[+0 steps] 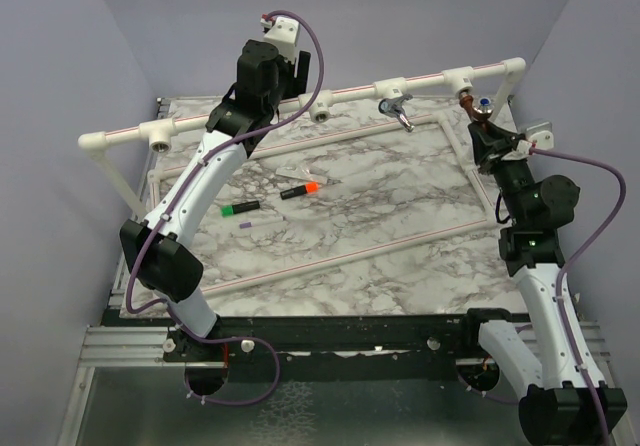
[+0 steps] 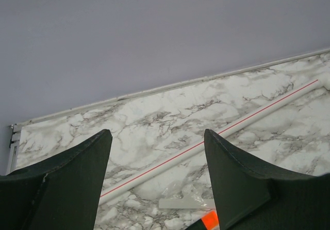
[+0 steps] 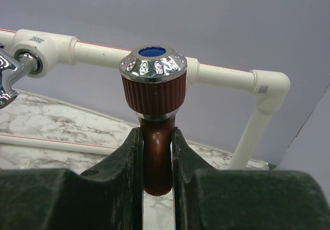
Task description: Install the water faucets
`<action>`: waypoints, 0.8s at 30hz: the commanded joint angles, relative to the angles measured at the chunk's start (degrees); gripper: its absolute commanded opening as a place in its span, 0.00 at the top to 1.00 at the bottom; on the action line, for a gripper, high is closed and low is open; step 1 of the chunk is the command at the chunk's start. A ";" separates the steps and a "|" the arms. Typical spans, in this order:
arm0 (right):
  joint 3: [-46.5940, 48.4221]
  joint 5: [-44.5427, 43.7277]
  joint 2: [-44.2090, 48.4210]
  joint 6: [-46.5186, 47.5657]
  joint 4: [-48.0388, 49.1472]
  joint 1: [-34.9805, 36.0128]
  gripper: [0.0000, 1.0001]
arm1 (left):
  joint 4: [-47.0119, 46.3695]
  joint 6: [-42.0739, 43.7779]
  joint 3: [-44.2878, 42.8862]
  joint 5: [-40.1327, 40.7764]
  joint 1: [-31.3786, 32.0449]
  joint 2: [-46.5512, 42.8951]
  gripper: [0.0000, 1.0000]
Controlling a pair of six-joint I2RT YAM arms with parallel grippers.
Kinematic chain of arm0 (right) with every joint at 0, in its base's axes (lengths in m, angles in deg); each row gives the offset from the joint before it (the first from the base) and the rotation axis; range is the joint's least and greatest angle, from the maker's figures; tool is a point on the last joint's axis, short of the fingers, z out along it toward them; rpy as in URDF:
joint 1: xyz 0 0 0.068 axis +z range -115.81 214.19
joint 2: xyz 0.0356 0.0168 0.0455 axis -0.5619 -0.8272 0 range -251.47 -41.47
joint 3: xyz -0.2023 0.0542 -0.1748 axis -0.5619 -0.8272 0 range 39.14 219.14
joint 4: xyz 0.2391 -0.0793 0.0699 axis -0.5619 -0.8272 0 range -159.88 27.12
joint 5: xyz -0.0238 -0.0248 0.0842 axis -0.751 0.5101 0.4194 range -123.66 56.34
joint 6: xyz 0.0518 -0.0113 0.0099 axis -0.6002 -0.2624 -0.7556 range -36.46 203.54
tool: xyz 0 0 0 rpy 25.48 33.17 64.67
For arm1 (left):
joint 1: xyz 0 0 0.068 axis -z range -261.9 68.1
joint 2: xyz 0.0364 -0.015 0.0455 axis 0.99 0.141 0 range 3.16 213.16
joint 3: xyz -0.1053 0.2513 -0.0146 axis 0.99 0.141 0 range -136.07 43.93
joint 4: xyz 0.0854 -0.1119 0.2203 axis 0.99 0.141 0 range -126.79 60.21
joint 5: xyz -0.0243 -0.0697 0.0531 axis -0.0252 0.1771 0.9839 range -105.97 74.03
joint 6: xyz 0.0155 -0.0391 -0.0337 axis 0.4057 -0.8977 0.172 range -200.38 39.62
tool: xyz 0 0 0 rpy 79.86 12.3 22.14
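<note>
The copper faucet (image 3: 154, 121) is at the far right of the pipe rail (image 1: 350, 91), up against the right-hand tee fitting (image 1: 462, 78). The frames do not show whether its thread has entered. The right gripper (image 3: 156, 136) is clamped on the smooth reddish stem just below the ribbed knob, which is capped in chrome with a blue dot.

It looks like solid metal, so probably rigid, fairly heavy for its size and not fragile. The polished stem is likely to slip or twist between flat pads. The ribbed knob would give better grip, though it may turn on its own instead of driving the thread.

The chrome faucet (image 1: 398, 109) hangs from the middle tee with its spout pointing down, and appears to be installed already.

The left gripper (image 2: 156, 134) is raised and spread wide with nothing between its fingers, well away from both taps.

The marble tabletop (image 1: 380, 226) below is hard and glossy — a dropped tap would likely skid or bounce. Two marker pens (image 1: 300, 190) lie near the middle of it. Plain lilac-grey walls (image 1: 60, 86) close in on three sides, and the rail stands close to the back one — there is little room behind the fittings.
</note>
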 commanded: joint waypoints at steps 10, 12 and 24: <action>1.32 -2.38 -2.08 2.08 3.76 -0.75 1.00 | 2.69 1.01 0.47 1.22 0.54 0.98 0.26; 1.37 -2.25 -2.15 2.40 3.92 -0.88 1.00 | 2.71 0.99 0.39 1.03 0.55 1.13 0.26; 1.54 2.02 -3.70 2.10 5.10 -1.41 0.99 | 2.45 0.97 0.72 0.87 0.59 1.17 0.26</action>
